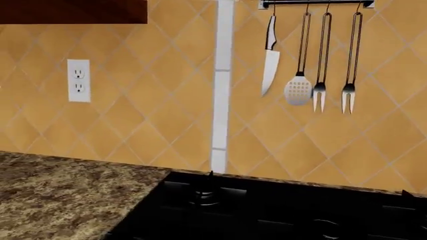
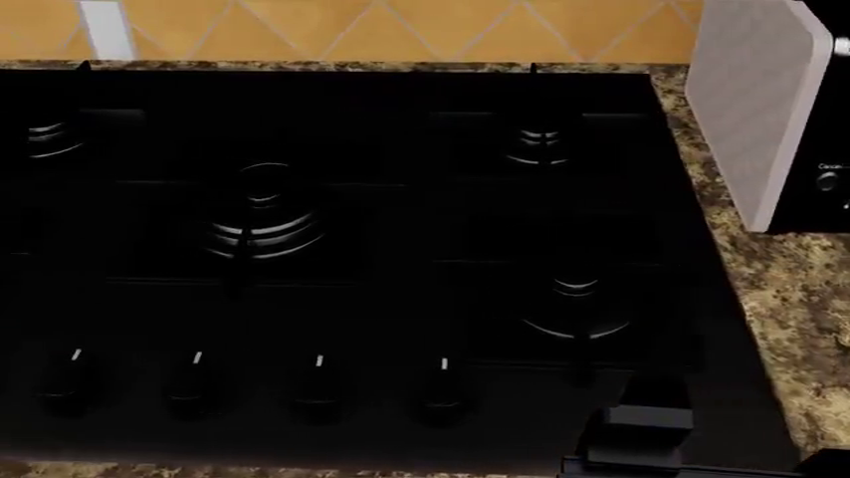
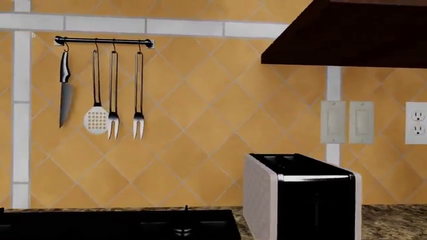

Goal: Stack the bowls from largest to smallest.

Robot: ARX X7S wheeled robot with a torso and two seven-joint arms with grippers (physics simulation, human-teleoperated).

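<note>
1. no bowls show in any view; i see only the black stove, the granite worktop, a toaster and hanging utensils.
2. i'd turn the head slowly along the worktop to find both bowls before moving either arm.
3. a dark arm part shows; fingers unseen, can't tell their state.
4. toaster lettering is too blurred to read.
</note>
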